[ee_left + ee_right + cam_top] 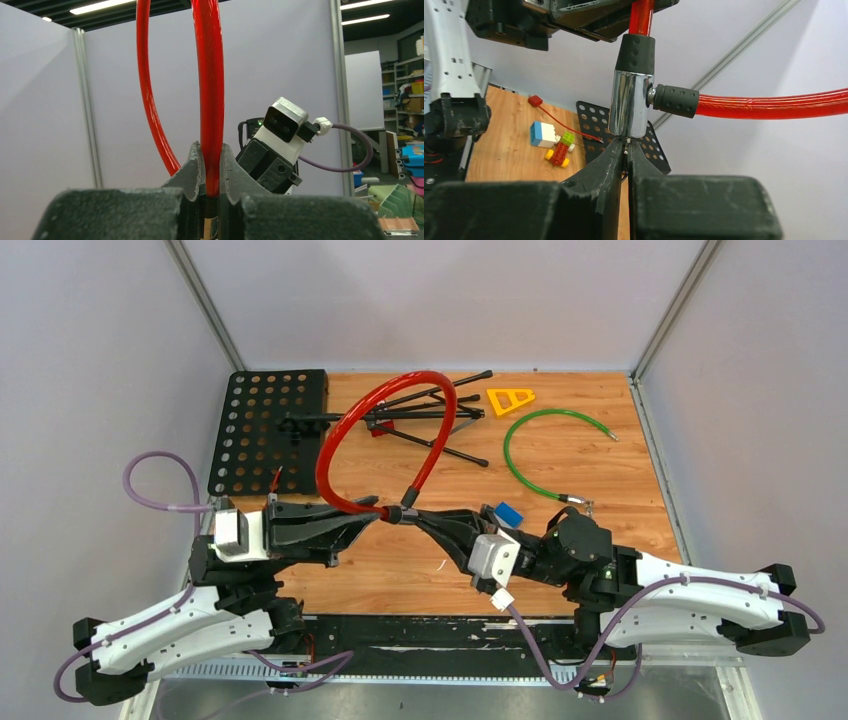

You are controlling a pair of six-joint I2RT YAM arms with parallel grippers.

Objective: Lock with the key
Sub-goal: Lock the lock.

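A red cable lock (345, 430) stands as an upright loop over the table's middle. My left gripper (372, 512) is shut on the red cable (210, 100) just above its black end sleeve, with the fingers (192, 167) pressed on both sides. The chrome lock cylinder (630, 102) hangs right above my right gripper (626, 150). That gripper is shut on the key (627, 142), a thin metal piece that only just shows between the fingertips at the cylinder's lower end. In the top view my right gripper (418, 517) meets the lock (398, 512) from the right.
A black perforated plate (268, 430) lies at the back left, with a black folding stand (420, 415) beside it. An orange triangle (510, 400) and a green cable (540, 455) lie back right. A blue block (509, 513) sits by my right wrist. Toy bricks (551, 142) lie on the wood.
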